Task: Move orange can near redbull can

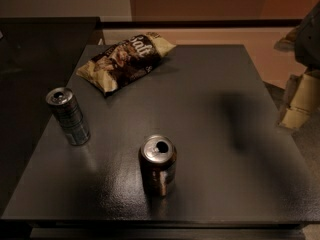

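The orange can (158, 164) stands upright near the front middle of the dark table (210, 84); it has a brownish-orange body and a silver top with an open tab hole. The redbull can (68, 116), slim and silver-blue, stands upright near the table's left edge, well to the left of the orange can and a little farther back. My gripper (299, 101) hangs at the right edge of the view, past the table's right side, far from both cans and holding nothing I can see.
A chip bag (125, 60) lies flat at the back left of the table. A dark counter (30, 49) adjoins the table on the left. The arm's shadow (240, 119) falls on the right half of the table.
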{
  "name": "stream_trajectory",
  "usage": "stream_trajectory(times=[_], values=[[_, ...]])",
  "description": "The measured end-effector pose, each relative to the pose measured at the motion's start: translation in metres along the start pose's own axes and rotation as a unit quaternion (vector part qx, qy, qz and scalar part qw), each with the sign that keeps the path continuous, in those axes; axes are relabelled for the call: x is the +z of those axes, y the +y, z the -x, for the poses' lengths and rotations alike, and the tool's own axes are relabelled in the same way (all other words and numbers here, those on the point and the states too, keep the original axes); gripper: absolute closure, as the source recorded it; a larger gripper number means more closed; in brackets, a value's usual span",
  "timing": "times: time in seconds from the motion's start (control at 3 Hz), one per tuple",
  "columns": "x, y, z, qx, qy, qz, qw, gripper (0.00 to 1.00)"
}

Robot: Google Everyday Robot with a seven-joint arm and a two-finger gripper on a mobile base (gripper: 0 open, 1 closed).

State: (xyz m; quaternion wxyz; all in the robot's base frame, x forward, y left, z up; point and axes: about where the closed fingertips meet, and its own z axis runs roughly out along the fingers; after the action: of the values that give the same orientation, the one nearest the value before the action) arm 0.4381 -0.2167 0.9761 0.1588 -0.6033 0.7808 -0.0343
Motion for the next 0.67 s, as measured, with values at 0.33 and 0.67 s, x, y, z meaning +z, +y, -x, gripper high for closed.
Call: stream_trajectory(times=[0.33,0.67], values=[[0.0,0.0,0.0,0.0,0.0,0.0,1.0,0.0],[0.0005,0.0036,0.0075,-0.012,-0.01,0.0,0.9999,0.0]])
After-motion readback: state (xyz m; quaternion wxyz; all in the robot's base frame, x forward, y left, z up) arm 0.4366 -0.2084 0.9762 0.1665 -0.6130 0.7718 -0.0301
